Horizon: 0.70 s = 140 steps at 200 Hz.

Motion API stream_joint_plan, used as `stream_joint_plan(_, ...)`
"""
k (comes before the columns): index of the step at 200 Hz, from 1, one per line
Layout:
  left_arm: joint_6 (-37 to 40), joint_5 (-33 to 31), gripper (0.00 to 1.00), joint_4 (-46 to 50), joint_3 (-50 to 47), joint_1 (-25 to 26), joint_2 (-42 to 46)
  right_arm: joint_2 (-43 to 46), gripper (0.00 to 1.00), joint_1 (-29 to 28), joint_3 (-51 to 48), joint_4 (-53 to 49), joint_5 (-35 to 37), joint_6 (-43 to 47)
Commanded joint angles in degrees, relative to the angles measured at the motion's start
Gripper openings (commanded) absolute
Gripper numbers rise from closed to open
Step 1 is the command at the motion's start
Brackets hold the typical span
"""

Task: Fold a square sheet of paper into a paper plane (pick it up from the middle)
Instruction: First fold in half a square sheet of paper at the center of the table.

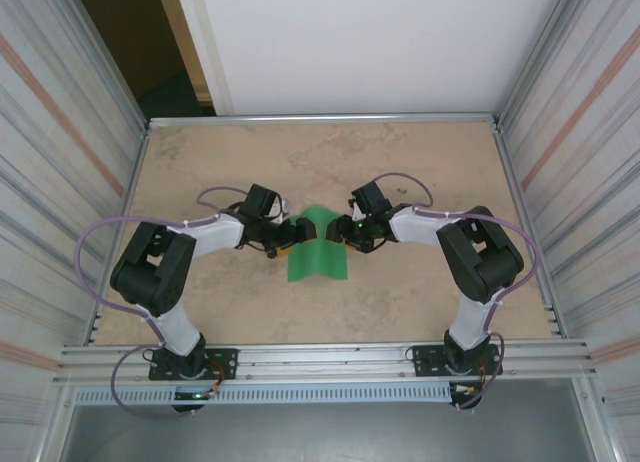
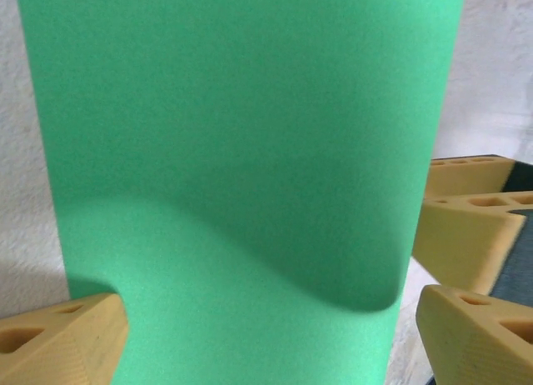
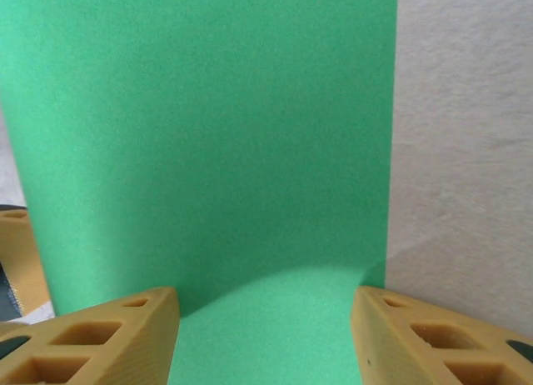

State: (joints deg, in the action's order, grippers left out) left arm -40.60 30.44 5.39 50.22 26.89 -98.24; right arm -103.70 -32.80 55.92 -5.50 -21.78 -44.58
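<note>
Top external view: a green sheet of paper [image 1: 316,250] sits at the middle of the tan worktop [image 1: 430,302], bowed upward rather than lying flat, as two arms reach in from either side. The left hand [image 1: 290,234] meets the sheet's left edge and the right hand [image 1: 342,232] meets its right edge directly opposite, so the far part of the paper lies between them. Left wrist view: the paper runs up the frame as a broad green band, with a soft raised bulge crossing it low down and throwing a shadow. The left hand's tan fingers [image 2: 58,339] are spread wide at the bottom corners. One overlaps the paper's left edge. The other stands just clear of the right edge, with a sliver of pale worktop between them. The right hand's tan fingers show beside the paper at the frame's right side. Right wrist view: the right hand's fingers [image 3: 441,339] stand apart at the bottom corners and the green paper fills the gap from one to the other. Whether they pinch its edges or merely flank it cannot be told. A lighter, lifted fold of paper rises between them.
</note>
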Motion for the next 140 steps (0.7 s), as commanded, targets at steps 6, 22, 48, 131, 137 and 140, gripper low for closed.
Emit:
stream_joint_plan(6,1.3,-1.0,0.92,-0.7,-2.5,-0.2,-2.9,-3.7,0.54,-0.9,1.4,-1.1,-0.9,-0.7)
stream_joint_plan(22,1.7,-1.5,0.92,0.3,-2.4,-0.2,-3.0,-4.5,0.53,-1.0,2.2,-0.3,-1.7,-1.3)
stream_joint_plan(48,2.3,-2.9,0.89,3.4,-1.3,-0.2,-3.3,-5.4,0.52,-1.3,2.9,0.7,-3.1,-1.8)
stream_joint_plan(131,4.7,-7.2,0.68,12.0,3.1,0.6,-5.8,-4.5,0.51,0.0,-0.7,7.0,-6.4,-5.7)
stream_joint_plan(137,4.9,-7.1,0.65,12.0,3.3,0.6,-5.9,-4.2,0.52,0.3,-1.2,7.6,-6.7,-6.0)
stream_joint_plan(140,4.9,-7.0,0.63,11.9,3.3,0.6,-5.8,-4.0,0.52,0.5,-1.5,7.9,-6.8,-6.1)
